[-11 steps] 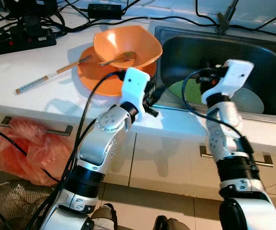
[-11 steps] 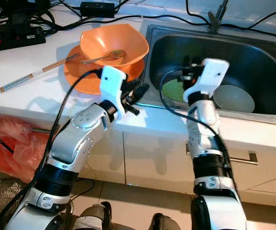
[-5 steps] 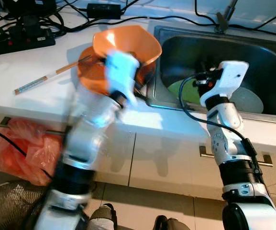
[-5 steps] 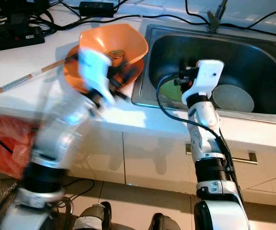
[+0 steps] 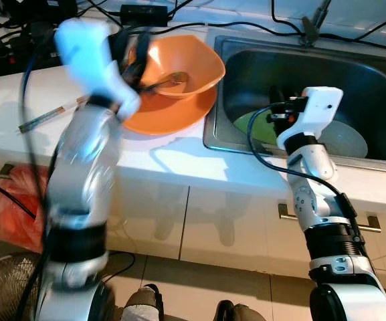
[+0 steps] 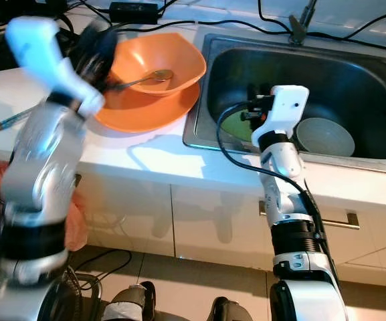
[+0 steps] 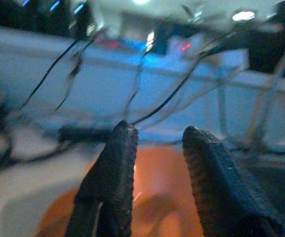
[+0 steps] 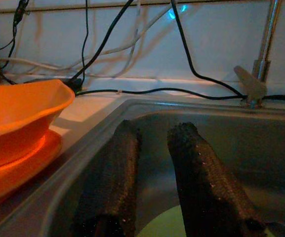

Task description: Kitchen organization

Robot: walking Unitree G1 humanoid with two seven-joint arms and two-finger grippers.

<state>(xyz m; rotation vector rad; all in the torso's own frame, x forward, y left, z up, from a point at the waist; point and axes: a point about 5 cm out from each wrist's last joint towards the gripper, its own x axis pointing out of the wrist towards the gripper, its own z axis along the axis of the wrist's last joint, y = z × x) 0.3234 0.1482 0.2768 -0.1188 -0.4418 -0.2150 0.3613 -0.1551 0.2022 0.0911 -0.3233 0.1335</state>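
Two orange dishes sit stacked on the white worktop (image 5: 32,100) just left of the sink (image 5: 380,73): a deep bowl (image 5: 182,63) nested on a plate (image 5: 162,117), with a spoon (image 6: 146,79) lying inside the bowl, its handle resting over the left rim. A pair of chopsticks (image 5: 49,117) lies on the worktop left of the stack. In the sink lie a green plate (image 5: 256,127) and a grey bowl (image 6: 325,136). The stacking suggests used dishes waiting to go into the sink.

The left end effector (image 7: 157,168) is raised above the left rim of the orange bowl, blurred with motion in the head views; in its wrist view the two fingers stand slightly apart with nothing between them. My guess is it is lining up on the bowl or the spoon handle. The right end effector (image 8: 154,168) is held level over the sink above the green plate, fingers slightly parted and empty, probably parked there to receive or steady things.

Against the picture a second ago, the left arm has swung up from the front edge of the worktop, near the sink corner, to well above the bowl's left side. The right arm has barely shifted, and the dishes lie as they did
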